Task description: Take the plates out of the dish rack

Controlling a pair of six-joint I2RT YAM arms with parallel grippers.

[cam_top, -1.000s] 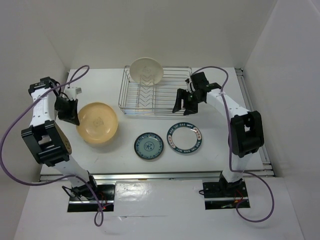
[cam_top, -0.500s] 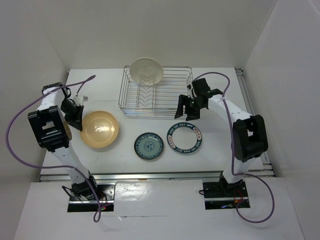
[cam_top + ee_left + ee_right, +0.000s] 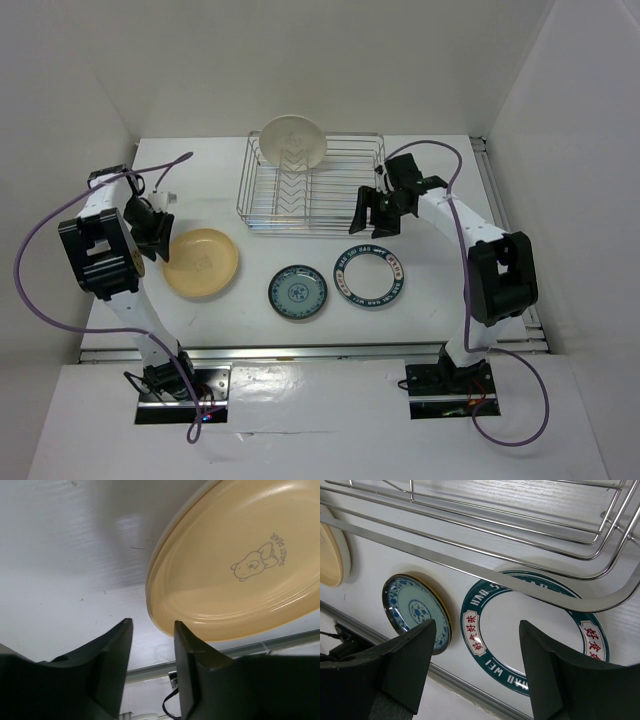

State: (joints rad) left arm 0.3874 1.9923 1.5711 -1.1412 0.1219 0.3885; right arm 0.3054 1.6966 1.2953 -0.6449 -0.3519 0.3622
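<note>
The silver wire dish rack (image 3: pixel 325 190) stands at the back middle, with one cream plate (image 3: pixel 292 141) upright at its far left end. A tan plate (image 3: pixel 201 263) with a bear print (image 3: pixel 240 565) lies flat on the table. My left gripper (image 3: pixel 160 240) (image 3: pixel 151 630) is open at that plate's left rim, with only table showing between its fingers. A small blue-patterned plate (image 3: pixel 297 293) (image 3: pixel 412 611) and a dark-rimmed plate with red marks (image 3: pixel 369 276) (image 3: pixel 471 625) lie in front of the rack. My right gripper (image 3: pixel 372 225) (image 3: pixel 477 630) hangs open and empty over the rack's front right rail (image 3: pixel 470 567).
White walls close in the table on the left, back and right. A metal rail (image 3: pixel 310 350) runs along the near edge. Purple cables loop from both arms.
My left gripper has opened and let go of the tan plate, which went from tilted to lying flat. The right gripper shifted only slightly and is still moving.
</note>
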